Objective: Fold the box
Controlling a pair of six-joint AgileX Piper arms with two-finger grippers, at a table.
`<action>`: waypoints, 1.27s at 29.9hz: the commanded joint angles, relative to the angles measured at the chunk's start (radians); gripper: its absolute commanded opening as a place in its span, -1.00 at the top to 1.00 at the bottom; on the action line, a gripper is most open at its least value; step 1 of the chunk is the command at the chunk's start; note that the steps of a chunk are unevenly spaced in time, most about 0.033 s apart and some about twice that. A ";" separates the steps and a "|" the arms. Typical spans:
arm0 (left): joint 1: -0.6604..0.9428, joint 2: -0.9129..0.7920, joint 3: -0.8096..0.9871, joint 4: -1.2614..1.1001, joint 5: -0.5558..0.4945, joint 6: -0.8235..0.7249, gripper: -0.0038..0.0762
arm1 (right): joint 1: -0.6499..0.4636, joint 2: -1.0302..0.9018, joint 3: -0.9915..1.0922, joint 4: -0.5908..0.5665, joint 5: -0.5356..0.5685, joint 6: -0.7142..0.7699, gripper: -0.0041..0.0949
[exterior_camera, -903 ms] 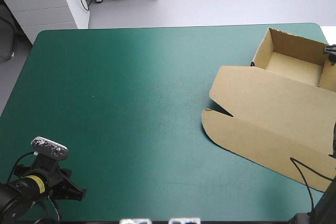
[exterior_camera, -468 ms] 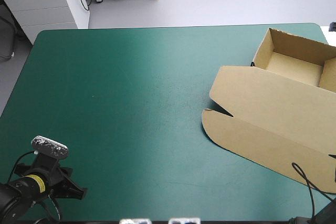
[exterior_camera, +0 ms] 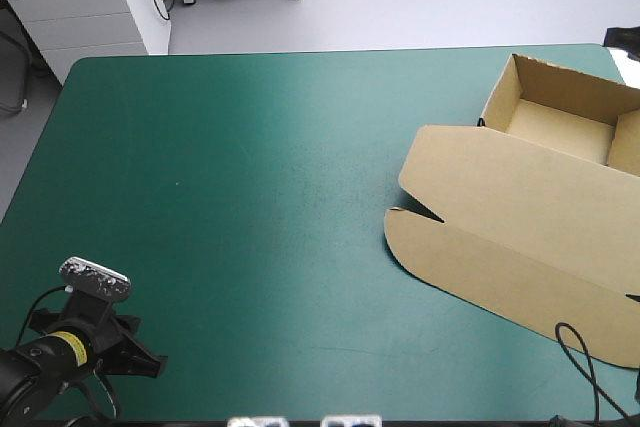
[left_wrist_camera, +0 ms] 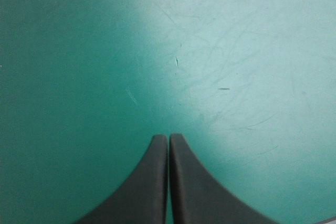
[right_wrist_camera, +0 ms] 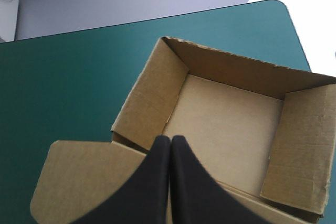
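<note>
Bright even light, sheen on teal-green cover (exterior_camera: 290, 107), soft shadow inside box (exterior_camera: 520, 212)

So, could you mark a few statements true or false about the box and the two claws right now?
1. The box is an open tray with its lid lying flat. True.
2. The left claw grips the box. False: it is shut over the bare teal-green cover, away from the box.
3. The right claw is shut. True.
4. The box lies on the cover's left side. False: it lies on the right side.
</note>
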 commanded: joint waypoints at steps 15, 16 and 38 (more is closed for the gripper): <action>-0.006 0.005 -0.022 0.002 -0.105 0.006 0.92 | 0.581 -0.394 0.541 -0.043 -0.067 -0.086 0.95; -0.006 0.005 -0.022 0.002 -0.112 0.006 0.92 | 0.606 -0.415 0.588 -0.043 -0.092 -0.086 0.95; -0.006 -0.015 -0.014 -0.003 -0.130 0.006 0.92 | 0.712 -1.071 1.345 -0.129 -0.427 -0.066 0.95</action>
